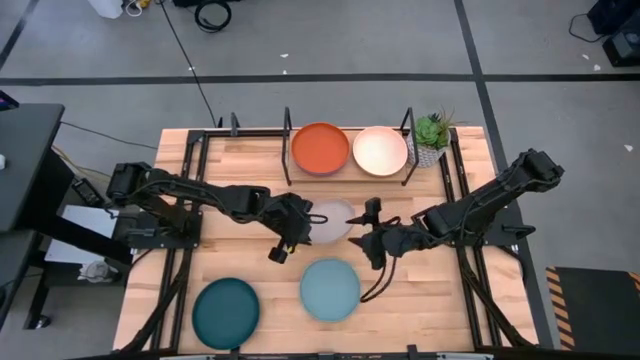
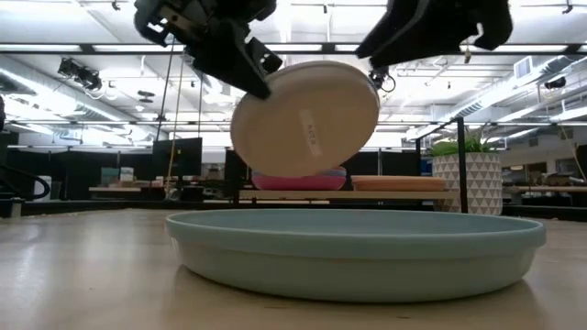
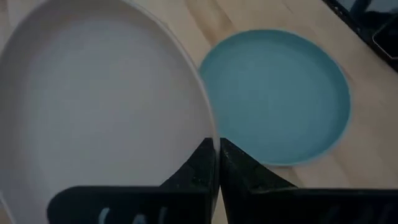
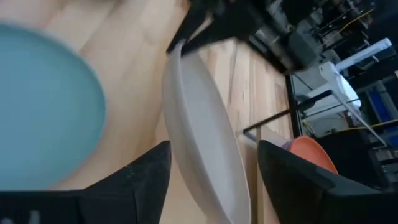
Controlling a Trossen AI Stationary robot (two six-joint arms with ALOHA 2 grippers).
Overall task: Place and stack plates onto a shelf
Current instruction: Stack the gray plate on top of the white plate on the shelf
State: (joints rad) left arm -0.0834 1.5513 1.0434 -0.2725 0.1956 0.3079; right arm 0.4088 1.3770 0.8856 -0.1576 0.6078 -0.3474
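Note:
My left gripper is shut on a grey-white plate held above the middle of the table. The plate shows tilted and lifted in the low view. My right gripper is open at the plate's right side, and its fingers stand on either side of the rim. An orange plate and a peach plate lie on the wooden shelf at the far side. A magenta plate lies under the orange one. A light teal plate and a dark teal plate lie flat on the table. My left gripper pinches the grey-white plate's rim on its left side between the two fingers, one inside the plate and one outside. The fingers come from the table's left. The plate is lifted clear and tilted, on the far side of the light teal plate. My right gripper: I cannot tell whether its open fingers touch the rim.
A potted plant stands at the shelf's right end. Thin black posts rise at the shelf's sides. Black frame rails run along both table sides. Bare tabletop lies at the near right.

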